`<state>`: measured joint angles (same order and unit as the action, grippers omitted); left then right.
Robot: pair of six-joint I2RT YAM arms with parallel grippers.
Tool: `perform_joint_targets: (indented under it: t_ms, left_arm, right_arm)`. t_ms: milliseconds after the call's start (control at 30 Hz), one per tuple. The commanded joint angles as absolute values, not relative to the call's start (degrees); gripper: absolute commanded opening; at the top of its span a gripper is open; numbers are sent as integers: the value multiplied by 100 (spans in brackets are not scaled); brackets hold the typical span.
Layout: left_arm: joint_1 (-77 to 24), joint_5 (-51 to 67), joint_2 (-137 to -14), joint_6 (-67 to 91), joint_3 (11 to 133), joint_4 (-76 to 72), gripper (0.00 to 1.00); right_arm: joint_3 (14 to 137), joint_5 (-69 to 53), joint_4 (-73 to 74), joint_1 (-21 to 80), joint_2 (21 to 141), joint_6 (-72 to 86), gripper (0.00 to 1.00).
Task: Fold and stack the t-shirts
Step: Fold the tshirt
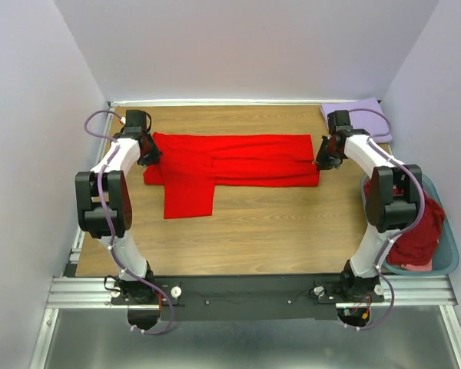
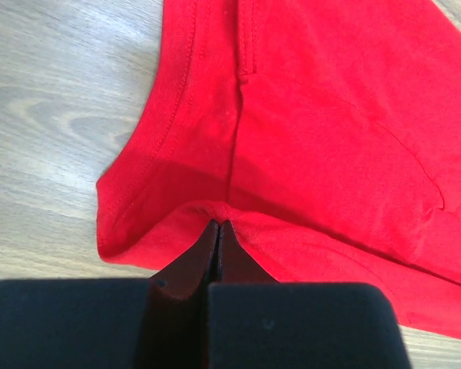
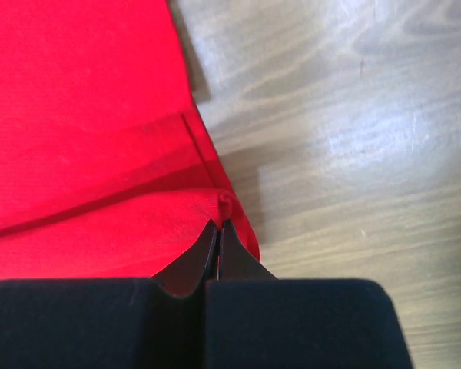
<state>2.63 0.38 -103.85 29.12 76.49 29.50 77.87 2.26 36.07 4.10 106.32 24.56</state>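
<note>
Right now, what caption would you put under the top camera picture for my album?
Left tool and right tool pinch opposite ends of the red t-shirt on the wooden table.

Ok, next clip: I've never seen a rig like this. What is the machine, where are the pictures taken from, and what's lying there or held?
The wide picture looks down on two robot arms bolted at the near edge of a wooden table. The other two come from a camera on each wrist; the dark fingers at the bottom are that arm's own. A red shirt lies on the table, partly folded into a long band. The left gripper pinches its left end and the right gripper its right end, both shut on the cloth. A lavender shirt lies at the far right corner, and a basket on the right holds darker red cloth.
</note>
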Motion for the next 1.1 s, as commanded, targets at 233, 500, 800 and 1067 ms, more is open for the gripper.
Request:
perform_joint_targets:
  t_ms: [233, 500, 800, 1067]
  left_arm:
    - [369, 62, -10608, 2962, 7691, 2567, 0]
    - [431, 53, -10881, 3050, 7726, 2295, 0]
    - [431, -185, -10837, 3076, 7699, 2021, 22]
    - [378, -325, -9925, 2980, 7437, 1995, 67]
  right_arm:
    - [8332, 272, 3481, 369, 11250, 2479, 0]
    - [8455, 290, 3349, 369, 11557, 2444, 0]
    - [8639, 35, 3296, 369, 11611, 2338, 9]
    - [8386, -360, 3305, 378, 10777, 2268, 48]
